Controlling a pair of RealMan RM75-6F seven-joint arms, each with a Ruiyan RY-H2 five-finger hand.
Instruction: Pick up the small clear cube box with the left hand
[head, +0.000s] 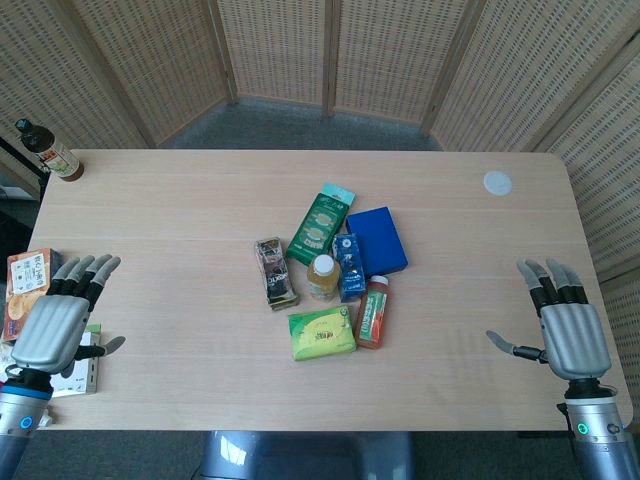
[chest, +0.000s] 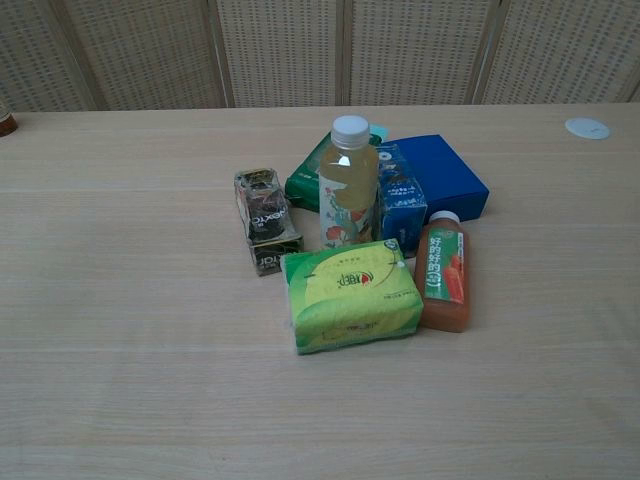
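Observation:
The small clear box (head: 274, 271) with dark contents lies at the left of the cluster in the middle of the table; the chest view shows this clear box (chest: 264, 218) lying on its side, beside the yellow juice bottle (chest: 348, 183). My left hand (head: 62, 315) hovers at the table's left edge, fingers spread and holding nothing, far to the left of the box. My right hand (head: 567, 320) is at the right edge, also spread and empty. Neither hand shows in the chest view.
Around the box lie a green packet (head: 320, 227), a blue box (head: 377, 239), a blue carton (head: 348, 266), an orange juice bottle (head: 372, 311) and a yellow-green pack (head: 321, 333). A brown bottle (head: 48, 150) stands far left. A white disc (head: 497, 183) lies far right. Packets (head: 26, 278) lie beside my left hand.

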